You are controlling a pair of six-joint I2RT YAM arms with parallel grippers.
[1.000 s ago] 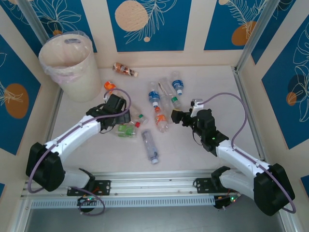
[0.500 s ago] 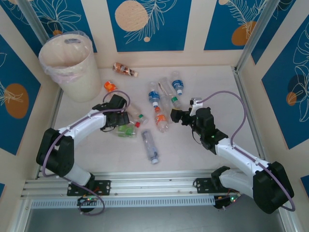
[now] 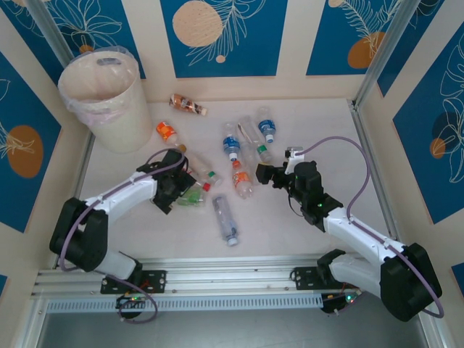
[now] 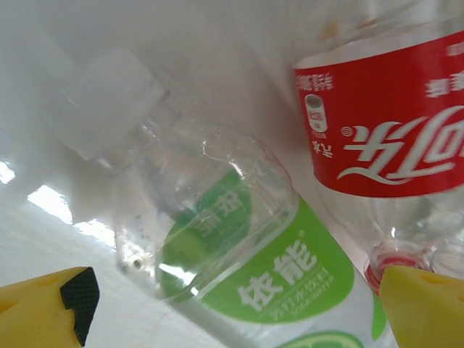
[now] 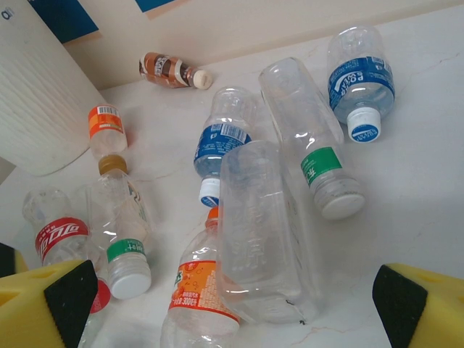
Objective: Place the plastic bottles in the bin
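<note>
Dropping back toward its base over the last second, the left gripper [image 4: 232,308] now sits low over the green-label bottle [image 4: 246,261], fingers spread wide with nothing pinched; the red-label cola bottle [image 4: 384,138] lies touching that bottle, so a closing pinch might catch both; a small orange-label bottle [image 3: 167,131] lies near the bin [image 3: 119,127]. The right gripper [image 5: 232,304] has barely shifted; its fingers are likewise wide apart and empty, aimed at a crushed clear bottle [image 5: 264,232] in the middle cluster. Every bottle I can see lies on the table [image 3: 326,123], so I judge the task near its start. The bin stands in the far-left corner, close against both walls; the tabletop between it and the left gripper is bare apart from the orange-label bottle; the right side is open; the near edge ends at a metal rail [image 3: 232,270].
</note>
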